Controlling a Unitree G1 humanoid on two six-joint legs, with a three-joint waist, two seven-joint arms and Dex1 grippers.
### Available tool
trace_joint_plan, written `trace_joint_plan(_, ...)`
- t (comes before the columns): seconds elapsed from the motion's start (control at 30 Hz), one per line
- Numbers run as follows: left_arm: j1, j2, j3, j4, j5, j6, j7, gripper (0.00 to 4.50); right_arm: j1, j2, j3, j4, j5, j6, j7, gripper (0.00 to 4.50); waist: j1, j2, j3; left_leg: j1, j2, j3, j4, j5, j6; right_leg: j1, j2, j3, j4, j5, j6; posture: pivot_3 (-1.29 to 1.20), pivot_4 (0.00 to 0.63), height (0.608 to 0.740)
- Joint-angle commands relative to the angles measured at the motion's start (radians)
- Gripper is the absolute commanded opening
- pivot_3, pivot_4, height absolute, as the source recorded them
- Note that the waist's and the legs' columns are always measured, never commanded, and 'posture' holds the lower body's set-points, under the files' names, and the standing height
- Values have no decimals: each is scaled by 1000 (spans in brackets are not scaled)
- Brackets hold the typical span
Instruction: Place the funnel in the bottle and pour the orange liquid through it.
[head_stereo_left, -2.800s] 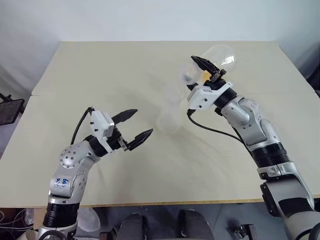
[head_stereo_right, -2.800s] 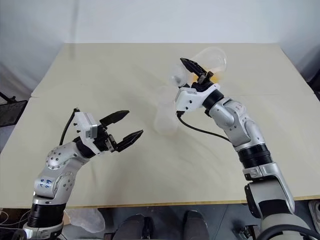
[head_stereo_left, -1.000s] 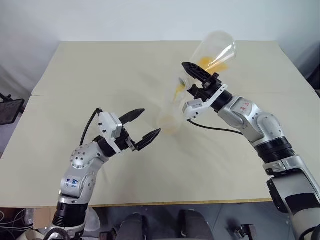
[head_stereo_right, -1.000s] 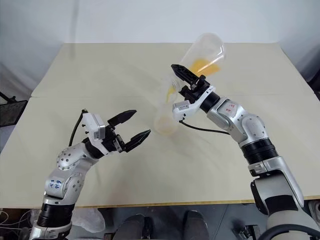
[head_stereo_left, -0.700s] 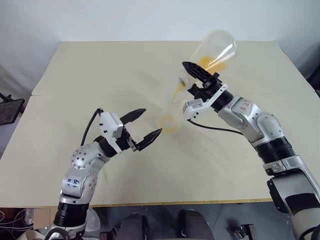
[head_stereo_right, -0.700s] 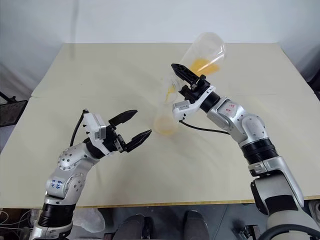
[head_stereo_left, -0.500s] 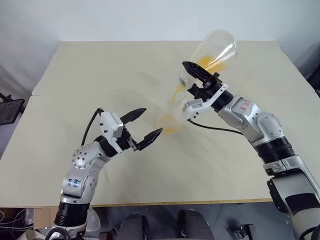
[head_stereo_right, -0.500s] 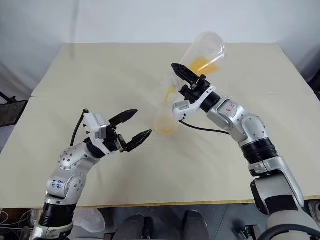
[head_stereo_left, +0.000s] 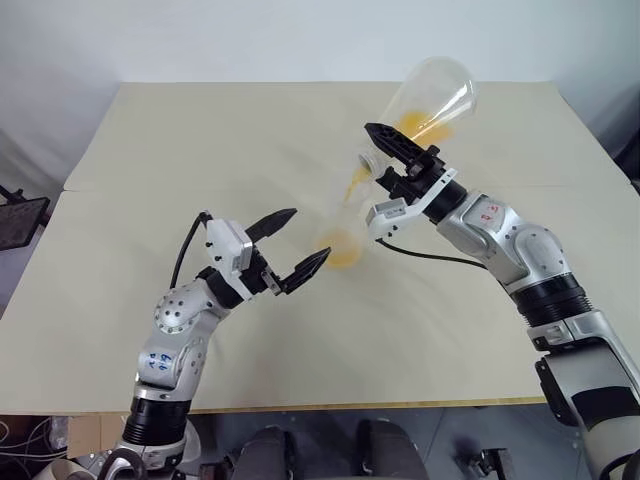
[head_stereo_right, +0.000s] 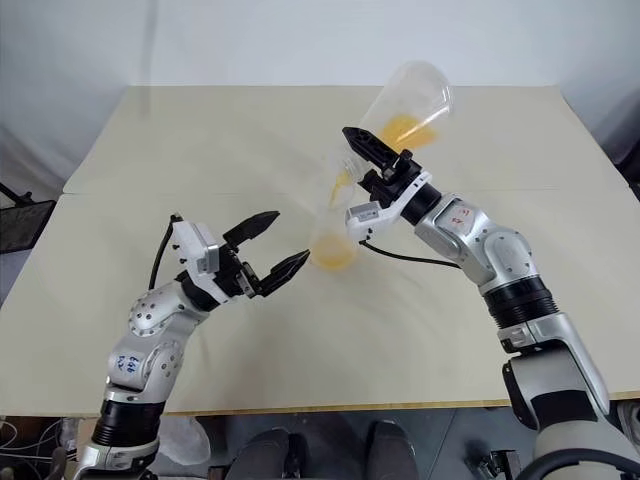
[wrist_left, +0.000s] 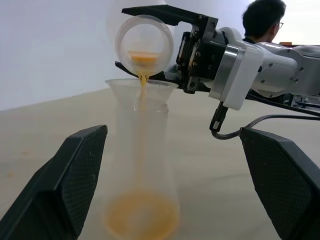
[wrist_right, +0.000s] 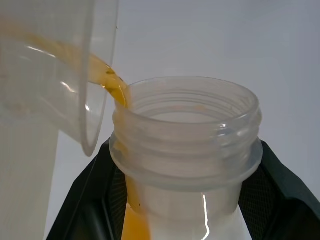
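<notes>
The right end effector (head_stereo_left: 385, 168) is clamped on the neck of a clear conical flask (head_stereo_left: 425, 105), which is tipped mouth-down toward the 8 o'clock direction, base raised toward 1 o'clock. The orange liquid (head_stereo_left: 357, 181) leaves the flask's mouth in a thin stream and falls into the funnel (wrist_left: 141, 88) seated in the top of the bottle (wrist_left: 141, 165). The bottle stands upright on the counter (head_stereo_left: 150, 140), near its middle, just below and at 7 o'clock from the flask's mouth. A pool of orange fills the bottle's rounded base, and some remains along the lower wall of the flask.

The left end effector (head_stereo_left: 290, 245) hovers at about 8 o'clock from the bottle, its two black fingers spread wide and holding nothing, tips close to the bottle's base but apart from it.

Compared with a second ago, the flask's tilt and the right arm's pose look the same and the pour goes on. The left arm sits a little nearer the bottle than it did almost three seconds ago, when the flask had only begun to tip and the bottle's base looked colourless.

In the left wrist view a person's head shows behind the right arm.
</notes>
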Motion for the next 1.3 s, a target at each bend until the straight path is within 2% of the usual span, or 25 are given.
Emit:
trace_joint_plan(0.03,-14,-3,-7,-16,1,-17,-5,4500,-25,-19,-1,-28,1,-9,-22,2480,0,0,0,0,0,0,0,0,0,0,0,0,0,0,0,0,150,740)
trace_joint_plan(1.3,-25,-43,-23,-6,5,-37,5,4500,-61,-41,-4,6,-28,-10,-60,2480,0,0,0,0,0,0,0,0,0,0,0,0,0,0,0,0,150,740)
